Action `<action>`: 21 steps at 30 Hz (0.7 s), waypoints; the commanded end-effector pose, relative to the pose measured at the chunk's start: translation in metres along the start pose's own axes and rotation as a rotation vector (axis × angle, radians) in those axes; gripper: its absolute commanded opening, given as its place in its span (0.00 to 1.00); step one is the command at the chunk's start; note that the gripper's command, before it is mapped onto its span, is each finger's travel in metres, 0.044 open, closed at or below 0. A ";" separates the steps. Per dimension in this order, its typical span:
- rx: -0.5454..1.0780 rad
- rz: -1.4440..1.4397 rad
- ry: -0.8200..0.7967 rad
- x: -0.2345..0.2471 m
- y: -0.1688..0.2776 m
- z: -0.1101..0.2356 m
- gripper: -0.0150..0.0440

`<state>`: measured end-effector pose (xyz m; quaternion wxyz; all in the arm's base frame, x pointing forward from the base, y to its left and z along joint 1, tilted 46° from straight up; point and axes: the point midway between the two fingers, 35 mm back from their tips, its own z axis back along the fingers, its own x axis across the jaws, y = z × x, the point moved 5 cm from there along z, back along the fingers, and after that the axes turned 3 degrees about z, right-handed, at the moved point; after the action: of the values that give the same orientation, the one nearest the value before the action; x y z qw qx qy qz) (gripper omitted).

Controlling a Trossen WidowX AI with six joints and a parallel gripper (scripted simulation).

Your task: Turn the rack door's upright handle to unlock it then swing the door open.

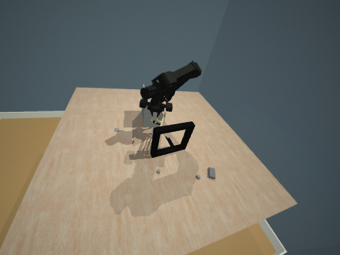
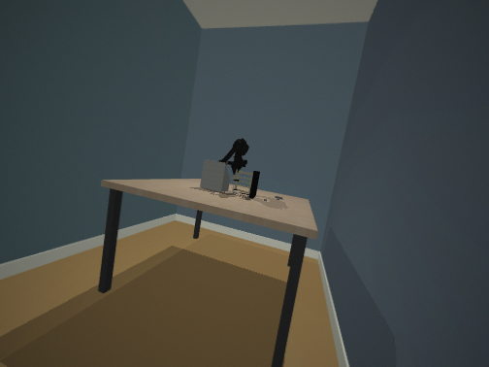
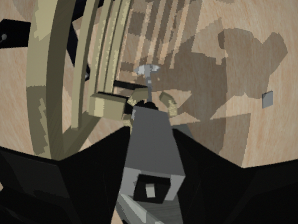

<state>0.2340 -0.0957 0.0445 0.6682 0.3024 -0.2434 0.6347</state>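
Observation:
The pale yellow slatted door stands swung well out from the black square frame, roughly square to it; the exact angle cannot be read. My gripper points down at the door's free end, away from the frame. It is shut on the grey handle, which shows between the black fingers in the wrist view. The fingers hide the handle's sides, and its exact turn relative to the door cannot be told.
A light grey panel stands close beside and behind the gripper. Small grey cubes and a darker grey block lie on the wooden table. A dark bar shows through the frame's opening.

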 end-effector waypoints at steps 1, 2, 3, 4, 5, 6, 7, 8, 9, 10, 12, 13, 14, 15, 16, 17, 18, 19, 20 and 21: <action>0.002 0.083 0.004 -0.009 -0.002 0.000 0.29; 0.002 0.100 0.004 -0.012 -0.002 0.000 0.29; 0.002 0.117 0.004 -0.014 -0.003 0.000 0.29; 0.002 0.134 0.004 -0.017 -0.003 0.000 0.29; 0.002 0.151 0.004 -0.019 -0.004 0.000 0.29; 0.002 0.167 0.004 -0.022 -0.004 0.000 0.29; 0.002 0.183 0.004 -0.024 -0.005 0.000 0.29; 0.002 0.200 0.005 -0.026 -0.006 0.000 0.29; 0.002 0.217 0.005 -0.029 -0.006 0.000 0.29; 0.002 0.233 0.005 -0.031 -0.007 0.000 0.29; 0.002 0.266 0.005 -0.036 -0.009 0.000 0.29; 0.002 0.282 0.005 -0.038 -0.010 0.000 0.29; 0.002 0.298 0.005 -0.040 -0.011 0.001 0.29; 0.002 0.315 0.005 -0.043 -0.011 0.001 0.29; 0.002 0.334 0.005 -0.045 -0.013 0.001 0.29; 0.002 0.353 0.006 -0.048 -0.014 0.001 0.29; 0.002 0.372 0.006 -0.051 -0.015 0.001 0.29; 0.002 0.390 0.006 -0.053 -0.016 0.001 0.29; 0.002 0.408 0.006 -0.056 -0.017 0.001 0.29; 0.002 0.426 0.006 -0.058 -0.019 0.001 0.29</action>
<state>0.2441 -0.1314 0.0079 0.5474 0.2544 -0.2926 0.7416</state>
